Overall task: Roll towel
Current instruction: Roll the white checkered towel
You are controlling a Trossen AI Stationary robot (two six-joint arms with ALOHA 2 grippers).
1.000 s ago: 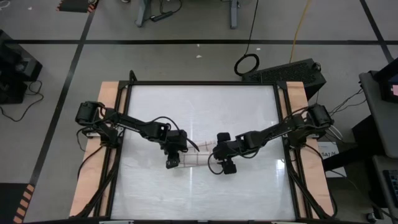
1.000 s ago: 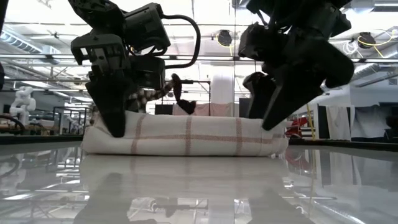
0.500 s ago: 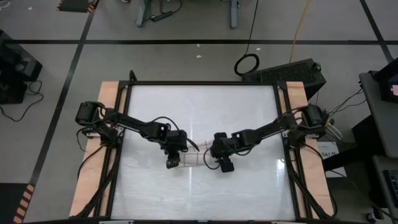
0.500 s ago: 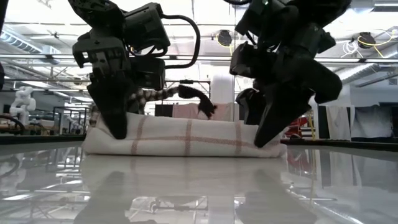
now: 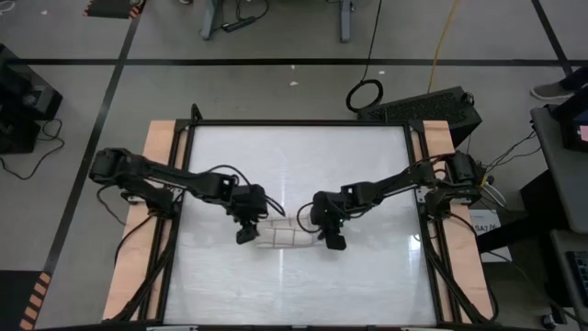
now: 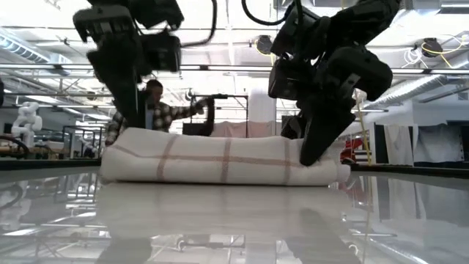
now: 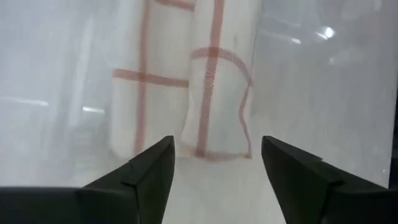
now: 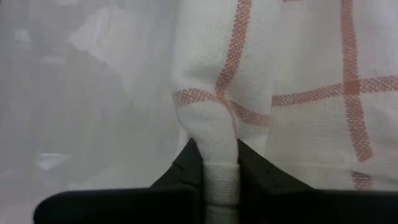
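The towel (image 5: 287, 235), white with thin red-brown lines, lies rolled into a thick log on the glossy white table, a little near of centre. In the low view the towel roll (image 6: 220, 158) rests on its long side. My left gripper (image 7: 217, 171) is open and hangs just above the roll's left end (image 7: 208, 106), touching nothing; the same gripper (image 6: 135, 110) shows raised in the low view. My right gripper (image 8: 221, 171) is shut on cloth at the roll's right end (image 6: 322, 158). My right gripper pinches a narrow bunched fold of the towel (image 8: 219, 146) between its two fingers, at the roll's right end. The fingers slant down from the table's right side. The roll lies on the table, and the pinched cloth is drawn up into a small ridge.
Wooden rails (image 5: 158, 184) run along the table's left and right sides. A dark case (image 5: 427, 106) and a cable loop (image 5: 365, 94) lie on the floor beyond the far right corner. A person (image 6: 155, 110) stands in the room behind the table.
My left gripper has risen off the roll's left end, where it pressed before. My right gripper has turned, sunk onto the roll's right end and taken hold of the cloth there. The freed left end now stands fuller.
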